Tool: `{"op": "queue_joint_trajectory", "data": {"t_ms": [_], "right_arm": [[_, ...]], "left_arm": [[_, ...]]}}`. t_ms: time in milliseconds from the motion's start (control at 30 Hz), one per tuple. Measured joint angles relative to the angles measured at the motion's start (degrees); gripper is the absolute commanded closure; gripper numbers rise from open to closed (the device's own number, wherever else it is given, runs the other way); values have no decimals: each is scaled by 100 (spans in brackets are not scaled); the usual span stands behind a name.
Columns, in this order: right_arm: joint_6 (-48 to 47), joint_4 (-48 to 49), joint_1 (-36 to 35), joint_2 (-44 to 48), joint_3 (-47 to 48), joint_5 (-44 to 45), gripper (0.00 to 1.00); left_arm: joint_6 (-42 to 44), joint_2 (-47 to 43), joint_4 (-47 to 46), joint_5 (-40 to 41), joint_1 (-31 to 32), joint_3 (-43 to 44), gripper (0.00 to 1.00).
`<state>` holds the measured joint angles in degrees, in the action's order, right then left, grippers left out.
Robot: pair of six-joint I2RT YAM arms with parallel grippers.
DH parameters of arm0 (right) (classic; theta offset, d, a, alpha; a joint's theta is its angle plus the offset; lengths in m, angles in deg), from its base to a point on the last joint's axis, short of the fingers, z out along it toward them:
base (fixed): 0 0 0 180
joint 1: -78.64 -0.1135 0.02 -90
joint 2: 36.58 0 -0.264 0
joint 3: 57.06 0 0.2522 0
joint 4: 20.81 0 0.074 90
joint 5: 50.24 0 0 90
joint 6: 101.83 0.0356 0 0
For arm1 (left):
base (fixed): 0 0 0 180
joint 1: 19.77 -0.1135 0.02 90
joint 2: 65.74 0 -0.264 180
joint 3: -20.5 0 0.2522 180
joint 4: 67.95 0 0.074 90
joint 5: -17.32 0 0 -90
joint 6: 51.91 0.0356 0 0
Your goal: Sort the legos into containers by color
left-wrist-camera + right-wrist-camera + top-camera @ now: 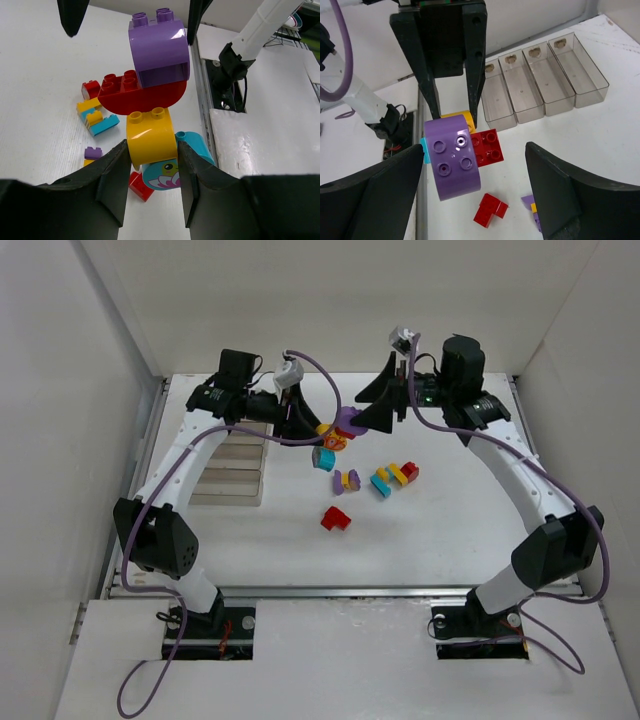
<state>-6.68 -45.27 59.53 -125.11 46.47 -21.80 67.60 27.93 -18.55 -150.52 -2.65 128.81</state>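
Pinched by left gripper: yellow brick. Inside spread, empty right gripper: purple brick, to be centred, squeezed, pulled straight off.

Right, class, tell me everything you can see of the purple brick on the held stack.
The purple brick is glossy plastic, rounded on one side, with four studs and a hollow underside. It is pressed onto a red brick joined to the yellow brick that the left gripper pinches. The right gripper, open, flanks it.
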Motion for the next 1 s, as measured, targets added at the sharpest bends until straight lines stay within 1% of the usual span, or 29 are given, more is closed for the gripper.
{"op": "queue_joint_trajectory", "data": {"t_ms": [133, 200, 233, 300, 333, 467, 533, 567, 600, 633, 800, 1000], "right_arm": [[-31, -20, -55, -90, -76, -39, 18], [-37, -24, -85, -107, -103, -50, 25], [-39, -26, -92, -107, -114, -68, 32], [-37, -33, -114, -107, -116, -131, 40], [-37, -28, -120, -107, -116, -153, 48], [-37, -13, -122, -107, -116, -321, 69], [-55, 0, -114, -109, -116, -356, 75], [-50, 0, -111, -111, -116, -369, 91], [-50, 0, -111, -114, -116, -380, 97], [-39, 4, -111, -136, -116, -376, 100], [190, 28, -13, -345, -109, -278, 100], [485, -15, 105, -409, -105, 254, 100]], "left_arm": [[-46, 0, -2, 0, 0, 0, 100], [-85, 0, -13, 4, 0, 0, 100], [-114, 0, -22, 4, 0, 0, 100], [-179, 0, -50, 28, -4, 0, 100], [-227, 0, -72, 37, -11, 0, 100], [-466, 0, -214, 98, -42, 0, 100], [-640, -4, -313, 170, -35, 0, 100], [-791, -9, -376, 262, -35, -2, 100], [-835, -11, -393, 297, -35, -2, 100], [-935, -13, -420, 380, -35, -4, 100], [-1062, -15, -376, 988, -17, -24, 100], [-728, -9, -107, 1862, -7, -422, 100]]}}
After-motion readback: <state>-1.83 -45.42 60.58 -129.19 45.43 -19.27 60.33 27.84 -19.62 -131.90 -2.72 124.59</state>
